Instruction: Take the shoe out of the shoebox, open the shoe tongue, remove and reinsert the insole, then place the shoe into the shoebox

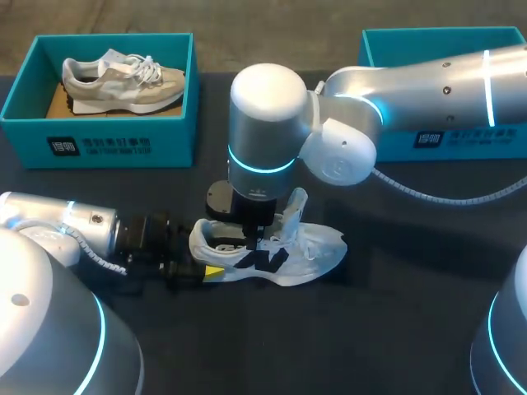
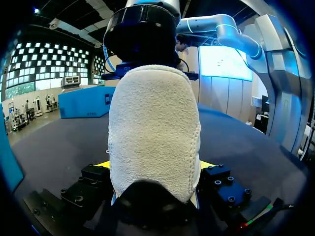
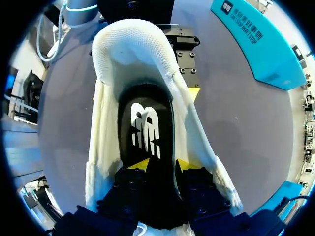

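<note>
A white shoe lies on the dark table, toe pointing right, its tongue pulled up. My left gripper is shut on the heel. In the left wrist view the fuzzy heel fills the gap between the yellow tips of that gripper. My right arm comes down from above into the shoe's opening. My right gripper stands open over the black insole, which lies in the shoe and runs between the yellow tips. The head view shows that gripper at the insole.
A teal shoebox at the back left holds a second, beige shoe. Another teal box stands at the back right, partly behind my right arm, and appears beside the shoe in the right wrist view.
</note>
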